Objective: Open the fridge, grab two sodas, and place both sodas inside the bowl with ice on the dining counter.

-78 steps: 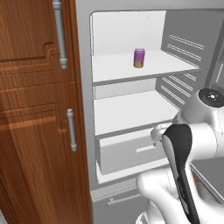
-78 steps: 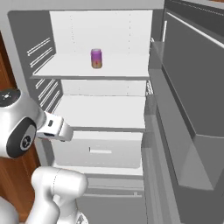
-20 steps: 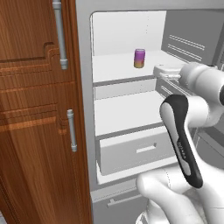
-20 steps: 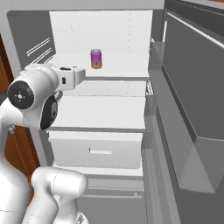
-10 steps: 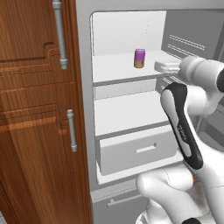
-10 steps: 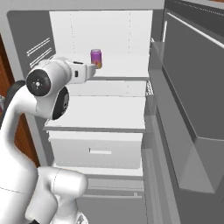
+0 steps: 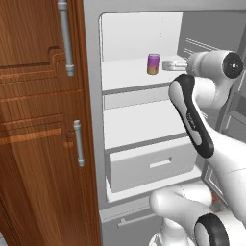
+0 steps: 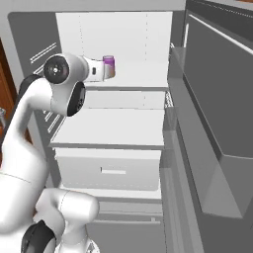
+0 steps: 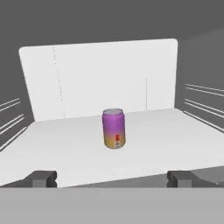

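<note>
We have the fridge (image 7: 96, 120) standing open, and one soda (image 9: 113, 128), purple above orange-brown, stands upright on the top shelf (image 9: 65, 148), near the middle of the hand view and in the upper centre of the left base view (image 7: 153, 64). Our gripper (image 9: 112, 178) faces it head-on, with the jaws spread wide and nothing between them; the two finger tips (image 9: 41, 178) sit at the lower corners of the hand view, one on each side of the can's line. The can lies straight ahead of the gripper, further back on the shelf, apart from the fingers and not yet between them. Its long axis is vertical, so we judge that a level reach forward should bring the jaws to either side of its body. In the left base view the hand sits just right of the can, at shelf height. In the right base view the can (image 8: 109, 65) peeks out just past the end of the hand, in the upper left.
</note>
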Available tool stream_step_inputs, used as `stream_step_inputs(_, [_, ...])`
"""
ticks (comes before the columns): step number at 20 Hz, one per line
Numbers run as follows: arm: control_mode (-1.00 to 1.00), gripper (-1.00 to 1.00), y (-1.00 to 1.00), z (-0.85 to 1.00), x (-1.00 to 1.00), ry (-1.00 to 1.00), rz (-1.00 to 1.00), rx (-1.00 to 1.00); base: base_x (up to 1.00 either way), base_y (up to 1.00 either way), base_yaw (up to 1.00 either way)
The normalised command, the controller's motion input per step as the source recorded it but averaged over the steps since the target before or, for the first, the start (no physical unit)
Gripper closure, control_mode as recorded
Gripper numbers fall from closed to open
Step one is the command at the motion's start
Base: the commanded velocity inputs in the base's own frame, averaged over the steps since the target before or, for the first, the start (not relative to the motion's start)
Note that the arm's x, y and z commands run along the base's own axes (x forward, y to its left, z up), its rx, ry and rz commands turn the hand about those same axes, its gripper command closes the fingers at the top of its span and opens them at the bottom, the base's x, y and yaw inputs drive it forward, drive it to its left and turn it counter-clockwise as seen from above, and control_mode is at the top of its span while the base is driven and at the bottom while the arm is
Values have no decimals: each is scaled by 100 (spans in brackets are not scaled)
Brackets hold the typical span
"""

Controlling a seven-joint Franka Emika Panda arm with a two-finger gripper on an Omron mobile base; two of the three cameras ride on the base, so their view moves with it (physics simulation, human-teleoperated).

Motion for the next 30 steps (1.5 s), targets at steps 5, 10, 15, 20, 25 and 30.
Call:
stream_step_inputs(5, [-100, -100, 0, 1, 56, 3, 0, 0, 0, 0, 0])
stream_step_inputs(10, [-100, -100, 0, 0, 60, 1, 0, 0, 0, 0, 0])
stream_step_inputs(15, [-100, -100, 0, 0, 58, 8, 0, 0, 0, 0, 0])
stream_step_inputs(20, [-100, -100, 0, -3, 54, 10, 0, 0, 0, 0, 0])
stream_step_inputs(25, [-100, -100, 2, -2, 44, 5, 0, 0, 0, 0, 0])
stream_step_inputs(30, [-100, -100, 1, 0, 27, 1, 0, 0, 0, 0, 0])
